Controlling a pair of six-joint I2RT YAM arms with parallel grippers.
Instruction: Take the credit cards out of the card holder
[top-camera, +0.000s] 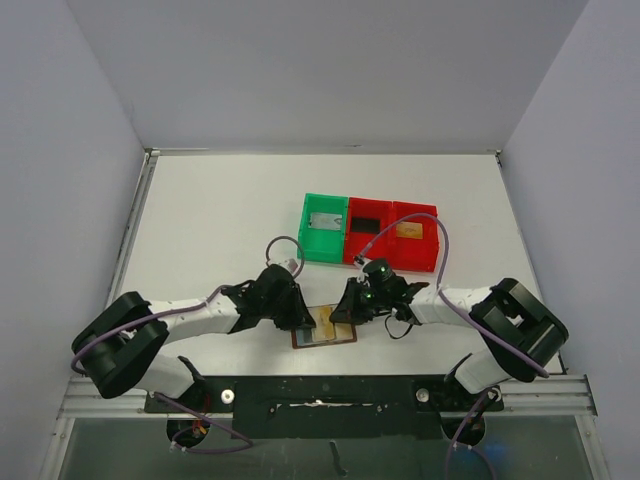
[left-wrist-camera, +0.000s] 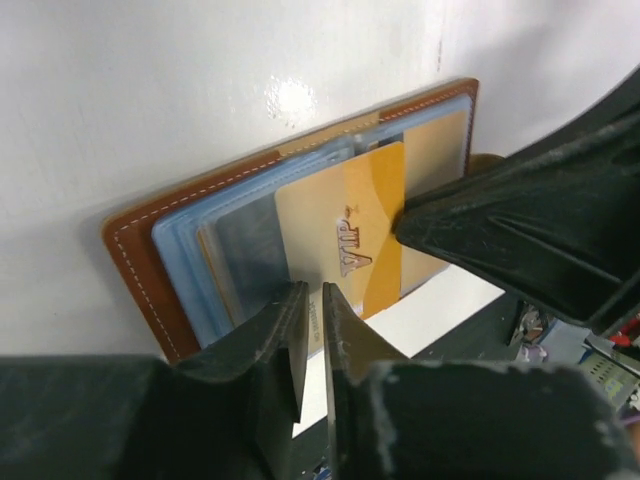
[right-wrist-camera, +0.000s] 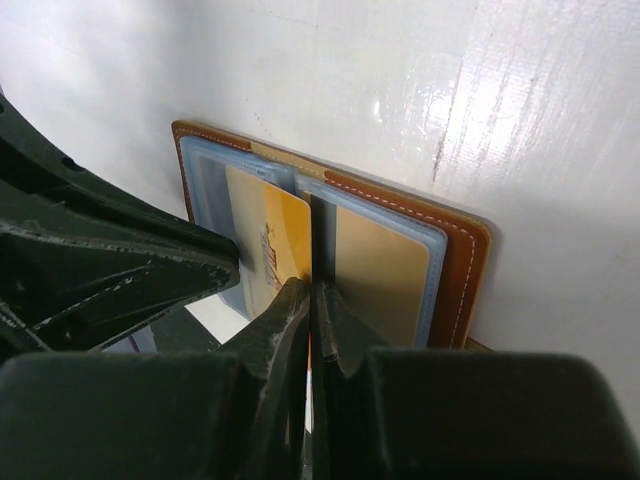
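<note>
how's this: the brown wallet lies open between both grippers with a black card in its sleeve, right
Not black: the left wrist view shows the card in the brown wallet is golden-orange. The wallet lies open between the left gripper and right gripper.

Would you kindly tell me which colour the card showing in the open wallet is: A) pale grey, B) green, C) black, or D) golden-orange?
D: both wrist views show a golden-orange card in the clear sleeve of the brown wallet.

The brown card holder (top-camera: 325, 328) lay open flat near the table's (top-camera: 220, 220) front edge. A golden-orange card (left-wrist-camera: 350, 240) showed in its sleeves.
</note>
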